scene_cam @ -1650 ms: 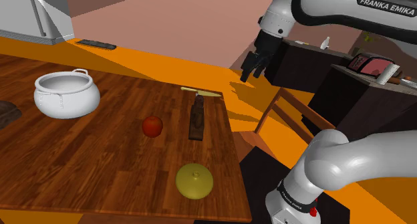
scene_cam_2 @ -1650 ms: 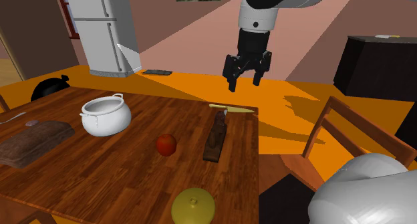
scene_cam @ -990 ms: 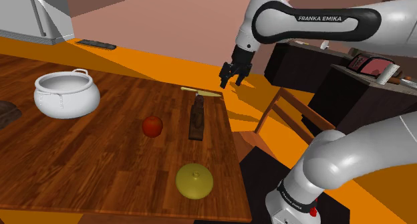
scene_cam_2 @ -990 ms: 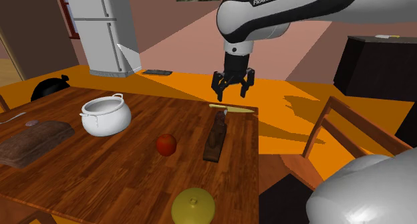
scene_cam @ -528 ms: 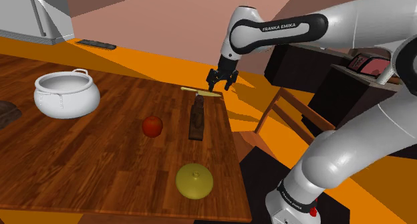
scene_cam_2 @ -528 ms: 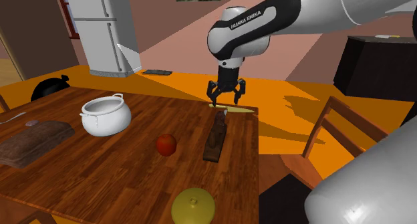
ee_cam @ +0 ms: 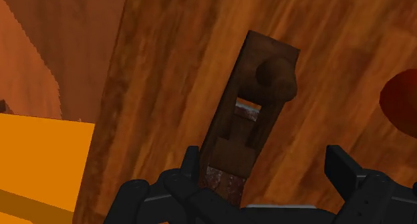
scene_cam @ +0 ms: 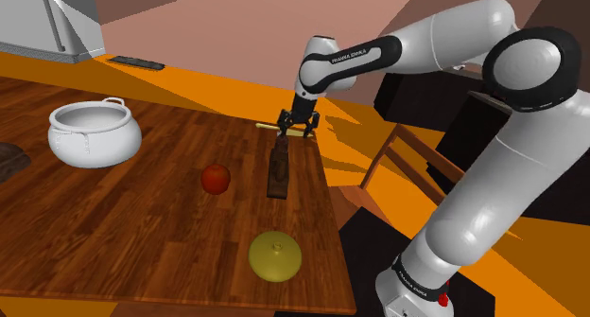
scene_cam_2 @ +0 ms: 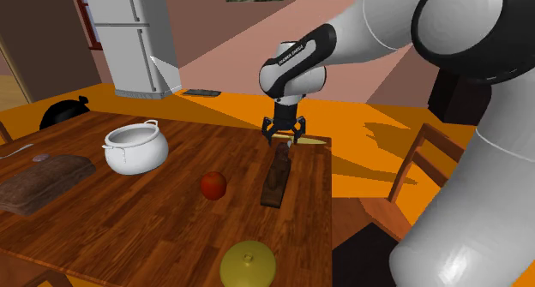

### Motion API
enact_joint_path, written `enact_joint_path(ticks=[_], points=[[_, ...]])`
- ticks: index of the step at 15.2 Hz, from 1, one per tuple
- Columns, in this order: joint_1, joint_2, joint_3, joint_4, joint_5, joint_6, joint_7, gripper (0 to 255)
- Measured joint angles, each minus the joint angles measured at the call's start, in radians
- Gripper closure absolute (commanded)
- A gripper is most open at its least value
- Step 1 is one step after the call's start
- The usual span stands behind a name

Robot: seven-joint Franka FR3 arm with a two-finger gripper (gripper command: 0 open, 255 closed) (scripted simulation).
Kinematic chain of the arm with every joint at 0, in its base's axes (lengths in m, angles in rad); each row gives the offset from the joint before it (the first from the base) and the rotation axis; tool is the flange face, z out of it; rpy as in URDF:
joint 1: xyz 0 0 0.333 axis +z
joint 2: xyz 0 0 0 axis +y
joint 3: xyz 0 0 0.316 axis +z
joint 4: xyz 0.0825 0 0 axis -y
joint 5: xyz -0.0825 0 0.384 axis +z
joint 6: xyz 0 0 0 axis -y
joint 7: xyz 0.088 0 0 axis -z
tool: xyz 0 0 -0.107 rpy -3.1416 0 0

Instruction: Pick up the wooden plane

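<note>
Gripper (scene_cam: 296,126) dropped way down and now hangs over one end of the wooden plane (scene_cam: 278,168), which lies flat just beside the red apple (scene_cam: 216,179). Jaws wide apart, empty. I'd centre over the body first, then pinch its narrow sides.

Harsh, uneven light — hard-edged dark shadows on the orange floor (scene_cam: 352,128)
</note>
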Motion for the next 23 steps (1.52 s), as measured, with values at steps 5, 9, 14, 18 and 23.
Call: enact_joint_path(ticks=[5,9,14,18,23], points=[[-0.02,0.193,-0.019,0.124,0.015,0.053,0.032,0],[-0.037,0.344,-0.034,0.238,0.034,0.075,0.053,0],[-0.041,0.412,-0.036,0.264,0.042,0.113,0.063,0],[-0.041,0.449,-0.035,0.26,0.046,0.154,0.059,0],[-0.042,0.451,-0.035,0.256,0.046,0.161,0.058,255]])
